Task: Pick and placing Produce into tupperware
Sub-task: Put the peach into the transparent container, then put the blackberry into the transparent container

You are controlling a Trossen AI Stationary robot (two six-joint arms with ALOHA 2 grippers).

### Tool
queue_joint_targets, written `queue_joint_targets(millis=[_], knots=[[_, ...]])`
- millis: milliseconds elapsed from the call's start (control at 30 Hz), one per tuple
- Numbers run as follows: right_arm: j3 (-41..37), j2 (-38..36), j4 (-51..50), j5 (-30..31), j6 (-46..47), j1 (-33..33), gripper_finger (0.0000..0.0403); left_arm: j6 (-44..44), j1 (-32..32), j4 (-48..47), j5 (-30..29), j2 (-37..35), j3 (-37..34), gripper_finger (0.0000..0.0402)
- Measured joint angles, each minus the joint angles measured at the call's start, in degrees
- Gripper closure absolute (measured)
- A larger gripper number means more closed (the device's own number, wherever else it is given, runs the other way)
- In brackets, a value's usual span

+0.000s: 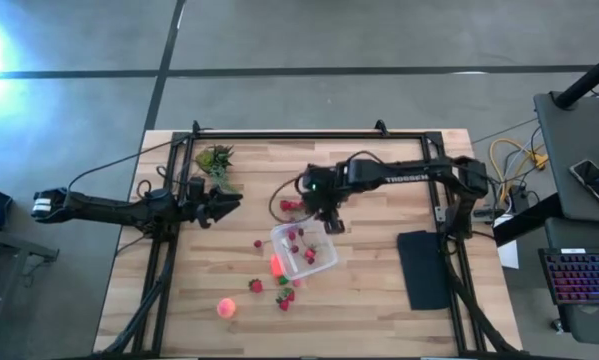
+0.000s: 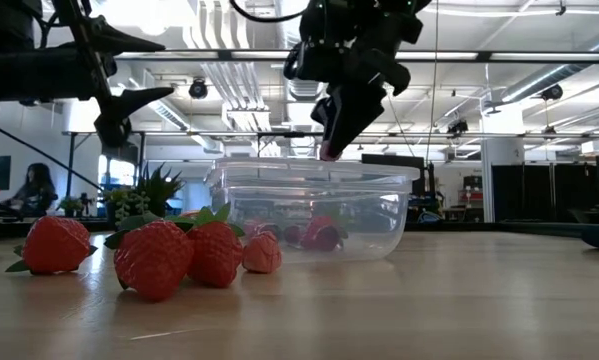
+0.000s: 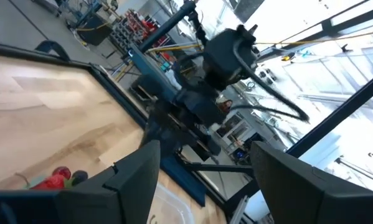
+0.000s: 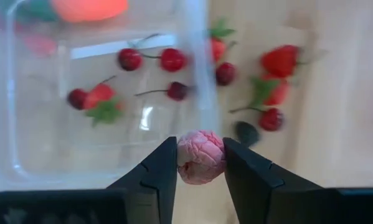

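The clear tupperware (image 1: 314, 262) stands mid-table and holds cherries (image 4: 130, 59) and a small strawberry (image 4: 100, 93). My right gripper (image 4: 200, 144) hangs just above its rim (image 2: 319, 172), by the far side, shut on a pale pink raspberry-like berry (image 4: 200, 163). More strawberries (image 1: 289, 207) and cherries (image 4: 272, 118) lie on the wood around the container, and a round orange-pink fruit (image 1: 226, 308) lies near the front edge. My left gripper (image 1: 224, 205) waits open at the table's left, clear of everything. My right gripper pinches the pink berry by its two opposite sides (image 4: 183, 158) between the two fingers, at their free ends. The fingers (image 2: 344, 120) slant steeply down from above. The berry is lifted clear, over the container's rim.
A green leafy clump (image 1: 217, 160) lies at the far left of the table. A flat black pad (image 1: 424, 268) lies on the right. Several strawberries (image 2: 154, 258) sit in a group in front of the container. An orange-red fruit (image 1: 276, 265) rests at the container's left side.
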Motion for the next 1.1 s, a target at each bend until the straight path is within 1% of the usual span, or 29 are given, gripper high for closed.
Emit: queue_joint_targets(millis=[100,233,333,367,467,500,600,700,767,833,867,933,1033,1100], knots=[[0.0,0.6,-0.3,0.1,2.4,2.5,0.0287,0.4,0.0,0.0,0.0,0.9,0.0,0.0164],[0.0,1.8,1.3,2.2,6.5,5.1,0.028,0.5,0.0,-0.1,0.1,2.6,0.0,0.0164],[0.0,3.1,4.2,3.1,7.1,6.3,0.0255,0.5,0.0,-0.1,1.6,4.0,0.0,0.0164],[0.0,3.5,4.6,4.2,8.1,6.6,0.0244,0.5,0.0,-0.2,2.2,4.4,0.0,0.0164],[1.0,4.6,3.1,8.0,13.8,6.7,0.0204,0.5,0.0,-0.1,3.8,5.7,0.0,0.0164],[1.6,4.9,1.8,9.0,16.3,6.3,0.0192,0.5,0.0,0.0,4.4,6.1,0.0,0.0164],[4.3,5.7,-1.9,9.6,21.9,4.5,0.0161,0.4,0.0,0.0,6.0,6.8,0.0,0.0164],[7.9,6.7,-5.0,8.9,30.8,1.0,0.0145,0.4,0.0,0.1,6.7,7.4,0.1,0.0164],[10.4,8.1,-6.8,6.4,37.4,-2.1,0.0144,0.4,0.0,0.2,6.8,7.5,0.2,0.0164],[12.7,10.3,-8.4,2.0,41.5,-5.3,0.0147,0.4,0.0,0.4,6.7,7.5,0.2,0.0164],[14.0,11.8,-9.7,0.7,42.7,-6.6,0.0149,0.4,0.0,0.4,6.7,7.5,0.2,0.0164],[16.9,15.3,-15.1,0.6,43.5,-8.2,0.0155,0.4,0.0,0.4,6.7,7.6,0.2,0.0164],[21.9,21.2,-24.5,0.2,43.5,-9.0,0.0161,0.4,0.0,0.4,6.7,7.6,0.2,0.0164],[25.1,24.9,-29.1,0.0,42.3,-9.0,0.0164,0.4,0.0,0.3,6.7,7.6,0.2,0.0164]])
